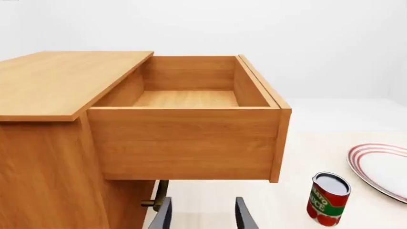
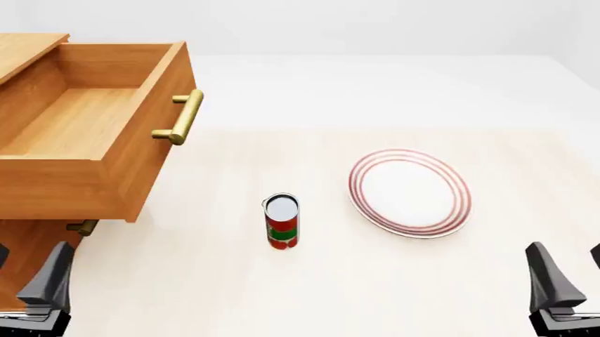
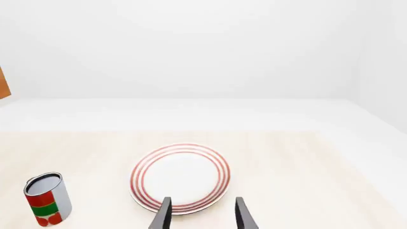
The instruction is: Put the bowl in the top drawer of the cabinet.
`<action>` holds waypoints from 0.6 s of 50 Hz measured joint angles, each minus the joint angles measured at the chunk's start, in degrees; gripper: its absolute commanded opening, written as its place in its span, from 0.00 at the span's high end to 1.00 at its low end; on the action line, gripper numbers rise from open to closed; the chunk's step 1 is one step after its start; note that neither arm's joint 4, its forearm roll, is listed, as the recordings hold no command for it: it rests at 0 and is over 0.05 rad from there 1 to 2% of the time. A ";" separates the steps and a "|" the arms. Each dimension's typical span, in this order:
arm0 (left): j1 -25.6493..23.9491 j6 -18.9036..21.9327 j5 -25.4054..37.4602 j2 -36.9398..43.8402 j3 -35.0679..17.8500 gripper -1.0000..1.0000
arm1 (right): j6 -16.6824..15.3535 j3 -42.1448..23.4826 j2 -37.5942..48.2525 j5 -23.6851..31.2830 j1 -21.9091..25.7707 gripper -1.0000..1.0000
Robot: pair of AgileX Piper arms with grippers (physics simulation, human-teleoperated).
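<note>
The bowl shows in no view. The top drawer (image 2: 56, 189) of the light-brown cabinet (image 2: 27, 48) stands pulled far out, and its wooden floor is bare. A brass bar handle (image 2: 184, 116) sits on the drawer front. In the left wrist view the drawer (image 1: 184, 143) fills the middle, beside the cabinet top (image 1: 57, 81). My left gripper (image 2: 27, 272) hangs open and empty low at the near left, just below the drawer. My right gripper (image 2: 570, 272) is open and empty at the near right, short of the plate.
A white plate with red rings (image 2: 409, 191) lies flat right of centre. An upright red and green can (image 2: 281, 222) stands between the plate and the drawer. The lower drawer's brass handle (image 1: 156, 195) peeks out under the open drawer.
</note>
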 measured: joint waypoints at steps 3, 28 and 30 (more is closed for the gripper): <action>-0.10 0.12 0.05 0.00 -0.03 0.00 | 0.05 -0.03 0.05 0.01 0.00 0.00; -5.35 -0.55 1.94 -0.03 -0.75 0.00 | 0.23 0.01 -0.02 0.13 0.02 0.00; -6.01 -0.91 2.52 -0.03 -1.06 0.00 | 0.23 0.01 -0.02 0.14 0.02 0.00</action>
